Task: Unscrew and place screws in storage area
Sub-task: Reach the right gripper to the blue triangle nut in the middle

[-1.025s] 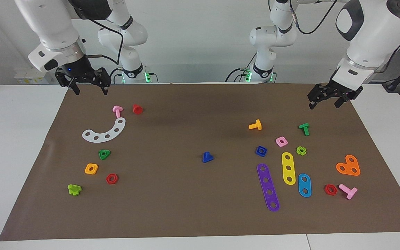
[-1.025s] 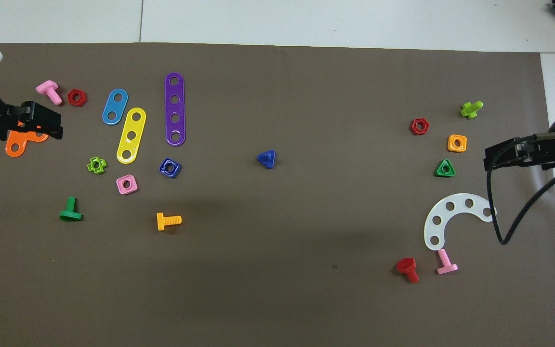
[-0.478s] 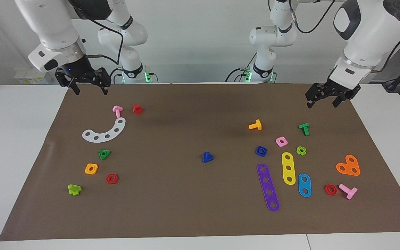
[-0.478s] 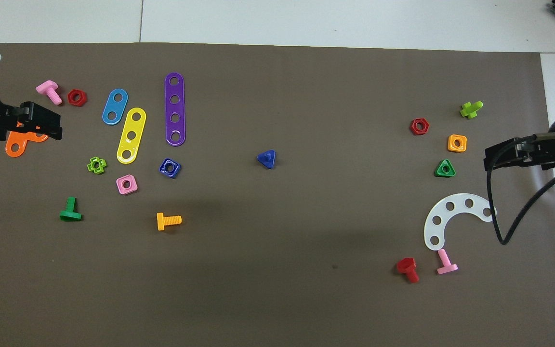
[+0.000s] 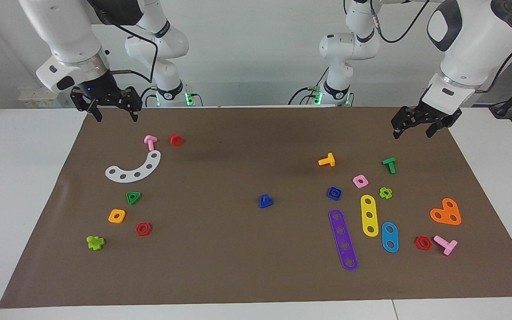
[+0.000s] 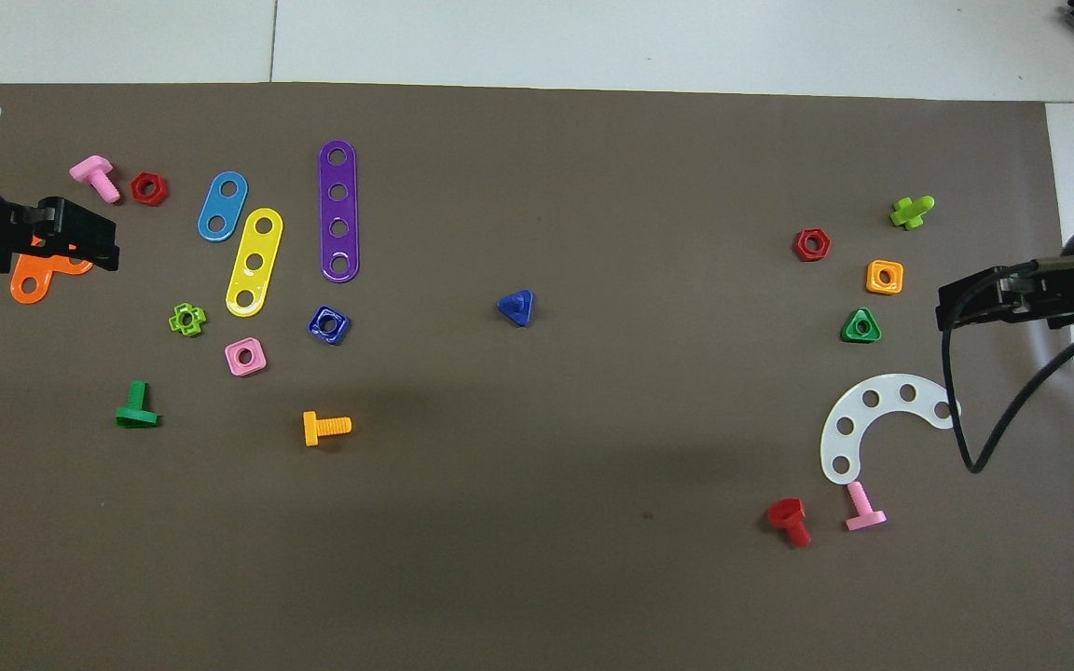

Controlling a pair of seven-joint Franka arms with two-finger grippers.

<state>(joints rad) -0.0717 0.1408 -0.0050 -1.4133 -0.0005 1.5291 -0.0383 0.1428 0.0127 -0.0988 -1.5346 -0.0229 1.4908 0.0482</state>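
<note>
- Keeping still: left gripper [image 5: 415,128], open and empty, up over the mat's robot-side edge near its corner at the left arm's end.
- Waiting, open and empty, over the matching corner: right gripper [image 5: 113,110].
- Lying mid-mat, apart from its nut: blue bolt [image 5: 265,201], head flat, stem up.
- Resting toward the left arm's end, beside the purple strip [image 5: 343,239]: blue nut [image 5: 334,193].
- Likely closer to both: left gripper.
</note>
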